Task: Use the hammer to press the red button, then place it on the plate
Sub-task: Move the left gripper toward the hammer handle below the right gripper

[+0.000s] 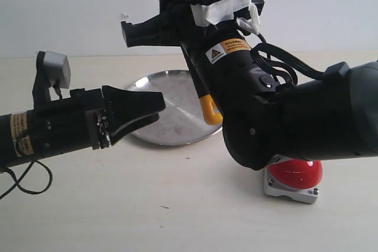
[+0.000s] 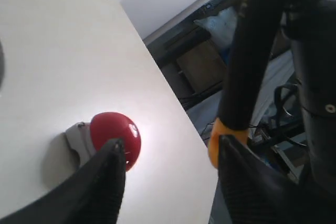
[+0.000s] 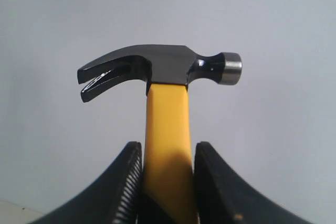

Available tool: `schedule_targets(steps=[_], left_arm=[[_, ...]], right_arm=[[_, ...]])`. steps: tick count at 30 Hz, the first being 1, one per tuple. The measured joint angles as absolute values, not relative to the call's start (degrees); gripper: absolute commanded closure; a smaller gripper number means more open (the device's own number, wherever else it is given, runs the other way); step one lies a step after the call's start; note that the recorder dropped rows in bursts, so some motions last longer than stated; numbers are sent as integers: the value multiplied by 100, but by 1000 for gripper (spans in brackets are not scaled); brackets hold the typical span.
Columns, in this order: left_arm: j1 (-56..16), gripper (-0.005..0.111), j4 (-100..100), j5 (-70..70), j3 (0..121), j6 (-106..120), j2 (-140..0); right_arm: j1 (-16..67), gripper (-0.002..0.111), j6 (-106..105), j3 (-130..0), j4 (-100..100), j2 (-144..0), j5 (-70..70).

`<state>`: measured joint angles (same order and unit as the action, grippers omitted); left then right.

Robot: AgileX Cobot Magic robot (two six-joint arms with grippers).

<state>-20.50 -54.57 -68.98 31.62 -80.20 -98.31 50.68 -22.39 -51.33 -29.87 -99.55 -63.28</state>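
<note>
Yellow-handled hammer [image 3: 163,66] pinched by my right end effector [image 3: 167,150], head uppermost; left end effector [image 1: 159,109] spread, empty. Red button [image 1: 297,173] rests on the table [image 1: 118,205] well below the right end effector, under its arm. I judge a good press needs the head tipped down, descending squarely.

plate [image 1: 177,104] on table [image 1: 177,210] at centre, button [image 1: 298,173] to its right, nearer camera
</note>
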Motion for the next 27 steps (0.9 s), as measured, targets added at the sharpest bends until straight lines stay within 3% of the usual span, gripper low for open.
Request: schedule_targets(steps=[27], left_arm=[[-2581, 53, -5192, -6909, 3930, -7045, -9831]], right_arm=[[5068, 108, -2239, -5133, -3025, -9955, -6272]])
